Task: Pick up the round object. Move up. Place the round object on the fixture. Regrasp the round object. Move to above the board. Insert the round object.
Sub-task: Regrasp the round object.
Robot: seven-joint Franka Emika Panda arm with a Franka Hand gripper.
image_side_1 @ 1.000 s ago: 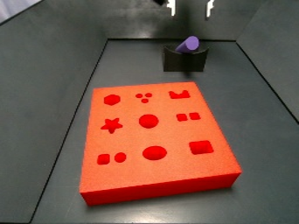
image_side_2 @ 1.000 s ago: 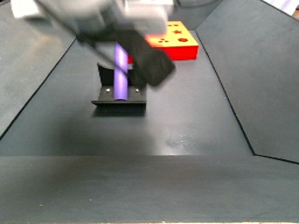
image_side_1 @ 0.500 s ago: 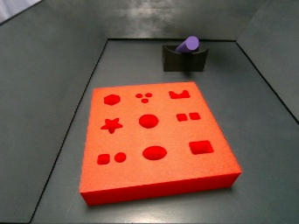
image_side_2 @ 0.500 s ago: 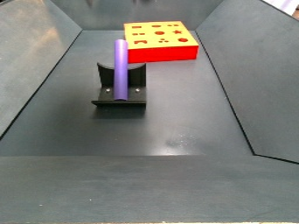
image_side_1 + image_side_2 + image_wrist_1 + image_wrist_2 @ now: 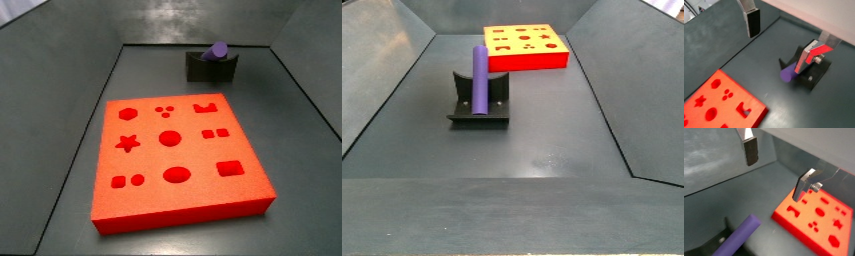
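Two silver fingers (image 5: 753,20) frame a wrist view: your gripper (image 5: 781,40) hangs high above the floor, jaws spread wide with nothing between them. Below, you see the round object (image 5: 787,74) on the fixture (image 5: 814,75), with the board (image 5: 721,102) nearby. In a side view the round object (image 5: 478,76) leans on the fixture (image 5: 481,108), apart from the board (image 5: 527,47); no gripper shows there.

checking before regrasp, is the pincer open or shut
Open: in a wrist view the pincer fingers stand wide apart, empty, above the purple peg.
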